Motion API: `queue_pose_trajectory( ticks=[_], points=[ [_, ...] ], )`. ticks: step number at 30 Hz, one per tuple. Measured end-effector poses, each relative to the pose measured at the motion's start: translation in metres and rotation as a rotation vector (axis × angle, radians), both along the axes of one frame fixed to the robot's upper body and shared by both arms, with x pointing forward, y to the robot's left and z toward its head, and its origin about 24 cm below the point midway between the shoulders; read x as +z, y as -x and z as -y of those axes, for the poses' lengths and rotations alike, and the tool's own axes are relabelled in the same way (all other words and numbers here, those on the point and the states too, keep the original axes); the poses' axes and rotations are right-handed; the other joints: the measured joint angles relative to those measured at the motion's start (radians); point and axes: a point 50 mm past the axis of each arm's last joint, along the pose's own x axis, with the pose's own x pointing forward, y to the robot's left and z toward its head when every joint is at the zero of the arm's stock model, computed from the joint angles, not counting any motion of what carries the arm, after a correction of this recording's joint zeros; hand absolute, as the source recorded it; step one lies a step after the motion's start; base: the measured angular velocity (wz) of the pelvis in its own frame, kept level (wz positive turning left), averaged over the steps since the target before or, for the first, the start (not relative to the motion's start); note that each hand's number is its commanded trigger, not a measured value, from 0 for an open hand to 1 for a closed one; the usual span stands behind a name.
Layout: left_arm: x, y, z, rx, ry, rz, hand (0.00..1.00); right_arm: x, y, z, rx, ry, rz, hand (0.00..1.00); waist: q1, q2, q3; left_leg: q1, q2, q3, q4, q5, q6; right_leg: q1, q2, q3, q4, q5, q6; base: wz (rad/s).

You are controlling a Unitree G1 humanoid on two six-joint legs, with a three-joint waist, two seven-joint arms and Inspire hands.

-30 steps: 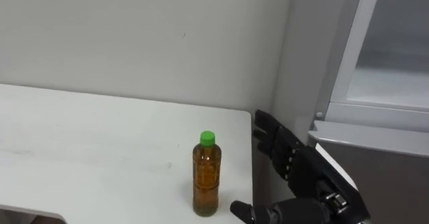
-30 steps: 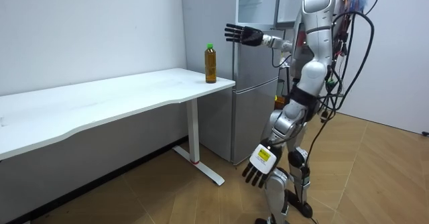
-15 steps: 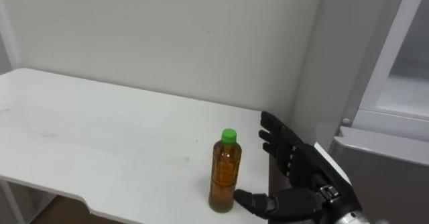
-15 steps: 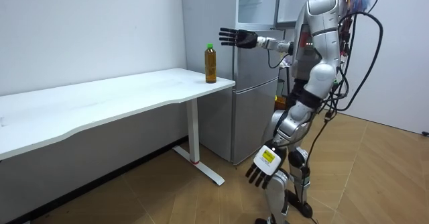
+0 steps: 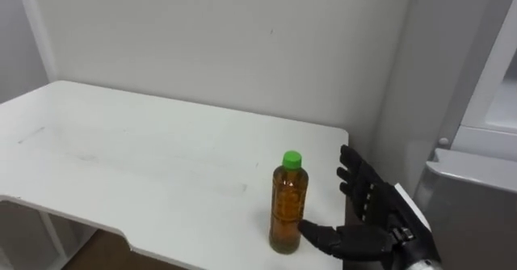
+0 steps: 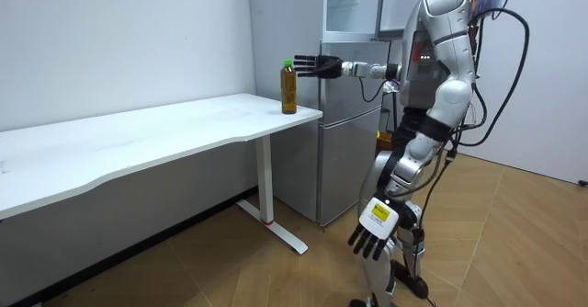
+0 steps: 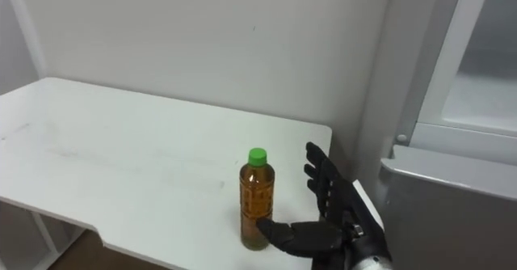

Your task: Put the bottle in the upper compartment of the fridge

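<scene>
A bottle (image 5: 289,207) of amber liquid with a green cap stands upright near the right end of the white table (image 5: 153,161). My right hand (image 5: 370,212) is open just to its right, palm facing it and fingers spread. The thumb reaches toward the bottle's lower part; whether it touches I cannot tell. In the room view the bottle (image 6: 288,87) stands at the table's corner with the right hand (image 6: 315,65) held out beside its cap. My left hand (image 6: 373,238) hangs open by my leg.
The grey fridge (image 7: 452,197) stands right of the table, close to its end. Its upper compartment (image 6: 354,2) shows a white inside. A bare wall (image 5: 242,44) runs behind the table. I stand on wooden floor (image 6: 514,243) in front of the fridge.
My right hand has moved toward the bottle and now sits right beside it. The eye views have shifted, showing more of the table. My left hand has swung slightly.
</scene>
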Motion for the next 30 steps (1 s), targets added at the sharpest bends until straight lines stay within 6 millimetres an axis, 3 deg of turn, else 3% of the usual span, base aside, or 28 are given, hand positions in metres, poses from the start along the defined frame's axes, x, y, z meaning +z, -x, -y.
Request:
queue_pose_trajectory(
  ticks=[5, 11, 23, 30],
  points=[
    [-0.001, 0.001, 0.002, -0.007, 0.001, -0.02, 0.0, -0.003, -0.018, 0.002, -0.061, -0.002, -0.032, 0.0, 0.013, -0.016, 0.0017, -0.011, -0.007, -0.026, -0.005, 0.015, 0.0, 0.0, -0.002, -0.024, -0.002, 0.0, 0.0, 0.17],
    [-0.002, -0.001, 0.004, -0.019, 0.004, -0.03, 0.0, -0.012, -0.019, -0.007, -0.049, 0.009, -0.077, 0.0, 0.027, -0.028, 0.004, -0.028, -0.013, -0.047, -0.001, 0.023, 0.002, -0.001, -0.006, -0.047, -0.002, 0.0, 0.0, 0.12],
    [-0.001, -0.004, 0.006, -0.017, 0.015, -0.042, 0.0, -0.015, -0.019, -0.006, -0.123, 0.045, -0.083, 0.0, 0.078, -0.018, 0.0021, -0.032, -0.023, -0.057, -0.002, 0.031, 0.007, 0.001, -0.015, -0.065, 0.0, 0.0, 0.0, 0.03],
    [-0.002, -0.002, 0.006, -0.013, 0.015, -0.052, 0.0, -0.011, -0.027, -0.011, -0.177, 0.026, -0.075, 0.0, 0.081, -0.015, 0.0028, -0.032, -0.028, -0.063, -0.002, 0.032, 0.009, 0.002, -0.018, -0.066, 0.001, 0.0, 0.0, 0.0]
  ],
)
